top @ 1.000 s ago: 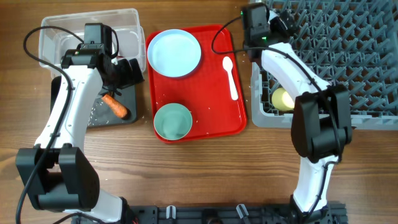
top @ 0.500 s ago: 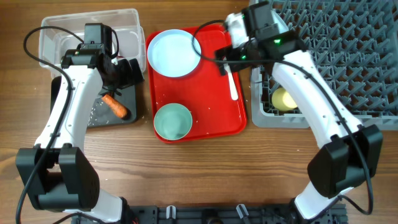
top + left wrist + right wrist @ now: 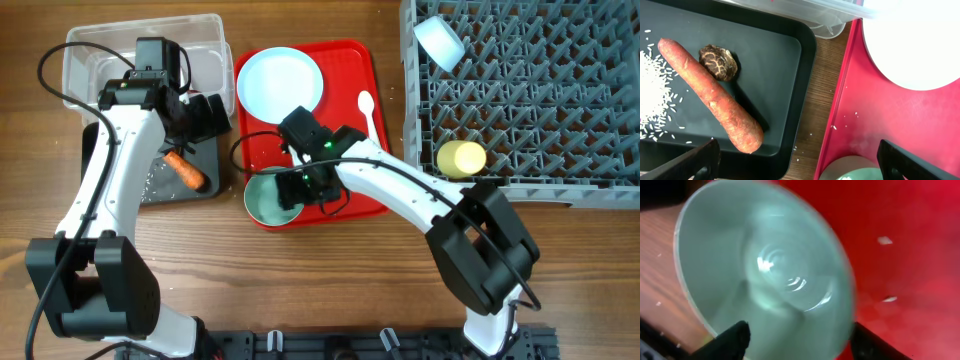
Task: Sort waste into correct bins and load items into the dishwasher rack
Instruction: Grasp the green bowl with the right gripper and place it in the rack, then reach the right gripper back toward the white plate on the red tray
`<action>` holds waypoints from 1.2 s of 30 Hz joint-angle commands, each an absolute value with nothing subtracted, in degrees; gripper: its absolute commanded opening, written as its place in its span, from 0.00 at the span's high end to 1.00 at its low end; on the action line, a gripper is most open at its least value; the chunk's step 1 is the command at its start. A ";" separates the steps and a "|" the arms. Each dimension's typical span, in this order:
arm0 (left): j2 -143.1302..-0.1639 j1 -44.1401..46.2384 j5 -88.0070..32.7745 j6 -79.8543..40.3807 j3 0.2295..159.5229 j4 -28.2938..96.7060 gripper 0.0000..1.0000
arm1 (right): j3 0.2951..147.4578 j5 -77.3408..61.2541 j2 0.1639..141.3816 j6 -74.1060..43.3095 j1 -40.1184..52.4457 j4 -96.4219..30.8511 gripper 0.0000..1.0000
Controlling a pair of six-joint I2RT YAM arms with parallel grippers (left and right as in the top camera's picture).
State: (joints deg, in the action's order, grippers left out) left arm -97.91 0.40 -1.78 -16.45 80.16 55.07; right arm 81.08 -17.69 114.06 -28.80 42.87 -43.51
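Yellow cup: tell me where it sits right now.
In the overhead view, the yellow cup sits inside the dishwasher rack, in its near-left corner, just right of the red tray.

Even, bright light from overhead; shadows are soft. Up close the mint-green bowl [image 3: 765, 285] smears with blur and glare, while the carrot [image 3: 710, 97] looks sharp.
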 commanded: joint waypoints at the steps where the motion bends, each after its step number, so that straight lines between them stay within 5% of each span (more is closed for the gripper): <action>1: -96.64 0.10 -1.43 -16.78 80.64 54.92 0.00 | 81.08 -14.37 115.18 -31.86 41.78 -43.94 0.59; 5: -96.64 0.10 -1.43 -16.78 80.64 54.92 0.00 | 81.08 -13.50 115.90 -33.78 41.56 -44.42 0.95; 18: -96.64 0.10 -1.45 -16.78 80.64 54.92 0.00 | 89.06 -8.99 104.64 -22.85 28.03 -49.98 0.96; 28: -96.64 0.10 -1.45 -16.78 80.64 54.92 0.00 | 88.95 64.75 91.74 -20.43 23.51 -49.25 0.96; 36: -96.64 0.10 -1.43 -16.78 80.64 54.92 0.00 | 88.42 53.36 94.15 -17.78 15.88 -51.05 0.95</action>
